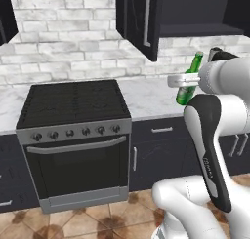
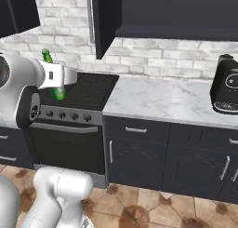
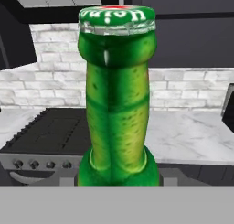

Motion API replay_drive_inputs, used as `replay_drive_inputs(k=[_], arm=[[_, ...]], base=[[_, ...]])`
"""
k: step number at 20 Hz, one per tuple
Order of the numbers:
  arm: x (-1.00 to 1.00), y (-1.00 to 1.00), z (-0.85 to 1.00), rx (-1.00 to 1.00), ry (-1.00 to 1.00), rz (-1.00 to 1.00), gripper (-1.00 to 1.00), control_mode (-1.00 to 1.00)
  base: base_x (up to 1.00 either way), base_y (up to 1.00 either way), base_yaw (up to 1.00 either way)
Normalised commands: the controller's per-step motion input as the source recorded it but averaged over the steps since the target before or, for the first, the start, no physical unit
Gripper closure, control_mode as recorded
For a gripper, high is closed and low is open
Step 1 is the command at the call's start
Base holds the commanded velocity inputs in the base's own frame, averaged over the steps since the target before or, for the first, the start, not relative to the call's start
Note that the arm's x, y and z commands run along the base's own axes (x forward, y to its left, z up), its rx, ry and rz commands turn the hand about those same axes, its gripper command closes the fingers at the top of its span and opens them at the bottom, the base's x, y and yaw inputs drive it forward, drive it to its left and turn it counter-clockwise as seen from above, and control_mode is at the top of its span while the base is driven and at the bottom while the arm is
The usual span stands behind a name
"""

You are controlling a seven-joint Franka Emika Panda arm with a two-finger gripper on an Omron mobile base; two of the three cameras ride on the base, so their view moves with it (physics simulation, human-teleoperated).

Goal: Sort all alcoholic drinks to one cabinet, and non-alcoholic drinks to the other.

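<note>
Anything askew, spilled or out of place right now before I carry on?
No spill or damage. The green beer bottle is tilted in the gripper, above the marble counter, not standing on it. The wall cabinet door above hangs open.

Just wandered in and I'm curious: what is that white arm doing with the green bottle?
The white robot arm holds a green beer bottle in its claw, lifted clear of the marble counter beside the black stove. A dark wall cabinet above has its door swung open. A black coffee machine sits further along the counter. The bottle is not yet on a shelf.
</note>
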Motion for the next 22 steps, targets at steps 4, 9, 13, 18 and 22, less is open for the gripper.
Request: replay_drive_inputs(k=[4,9,13,18,22], arm=[[0.00,0.00,0.00,0.00,0.00,0.00,1.00,1.00],[0.00,0.00,0.00,0.00,0.00,0.00,1.00,1.00],[0.00,0.00,0.00,0.00,0.00,0.00,1.00,1.00],[0.00,0.00,0.00,0.00,0.00,0.00,1.00,1.00],[0.00,0.00,0.00,0.00,0.00,0.00,1.00,1.00]], base=[[-0.09,-0.52,0.00],[-0.01,-0.54,0.00],[0.00,-0.52,0.00],[0.03,-0.47,0.00],[0.07,-0.41,0.00]])
